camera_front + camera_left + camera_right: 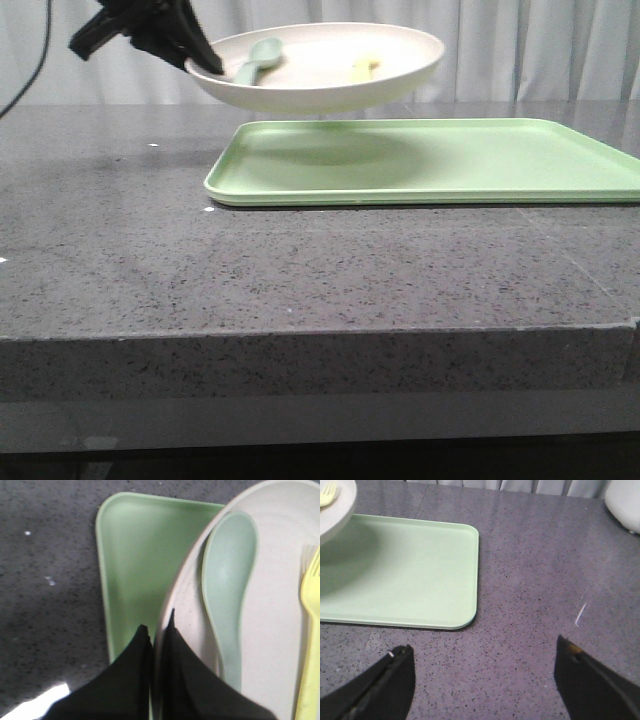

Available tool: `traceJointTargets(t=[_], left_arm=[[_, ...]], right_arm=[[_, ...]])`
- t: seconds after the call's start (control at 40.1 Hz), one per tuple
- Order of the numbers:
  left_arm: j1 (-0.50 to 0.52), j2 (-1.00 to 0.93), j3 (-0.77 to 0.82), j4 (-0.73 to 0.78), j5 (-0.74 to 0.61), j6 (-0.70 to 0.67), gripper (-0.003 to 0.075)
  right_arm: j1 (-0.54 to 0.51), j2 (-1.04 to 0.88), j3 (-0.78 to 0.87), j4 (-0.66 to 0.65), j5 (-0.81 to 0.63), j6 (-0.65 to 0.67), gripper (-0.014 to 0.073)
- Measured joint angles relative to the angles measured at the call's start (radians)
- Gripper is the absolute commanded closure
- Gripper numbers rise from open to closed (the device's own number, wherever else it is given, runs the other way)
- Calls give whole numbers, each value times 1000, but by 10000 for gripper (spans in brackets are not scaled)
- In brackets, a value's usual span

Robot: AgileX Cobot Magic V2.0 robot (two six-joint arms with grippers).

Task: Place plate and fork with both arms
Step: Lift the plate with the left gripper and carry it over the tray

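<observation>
While pinching the near rim from the left, left gripper (205, 62) clamped on the plate (330, 75), black fingers (172, 650) closed either side of the raised edge, one under, one over. Held aloft, clear of the green tray (480, 165), its shadow falling on the tray's left half. Riding inside: grey-green spoon (256, 58) nearest the grip, then the pale-yellow fork (365, 67) further right, both loose on the plate's floor. Looks like the carry-and-lower step, plate not yet set down. Best done slow and level: grip on one edge only, so any tilt likely to slide the cutlery toward the low side. Worth keeping the rim flat, descending straight, and releasing only once the base is seated. Further right, bare grey table (300, 270), and right gripper (485, 680) hovering well above the table just off the tray's corner, jaws spread wide, holding nothing. Ready, presumably, for the fork once the plate is down.
</observation>
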Motion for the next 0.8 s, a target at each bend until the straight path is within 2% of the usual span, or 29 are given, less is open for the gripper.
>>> traceJointTargets(t=[0.449, 0.798], left_arm=[[-157, 42, 0, 58, -134, -152, 738], [-210, 61, 0, 64, -203, -209, 738]], right_arm=[[0, 0, 0, 0, 0, 0, 1], [0, 0, 0, 0, 0, 0, 1]])
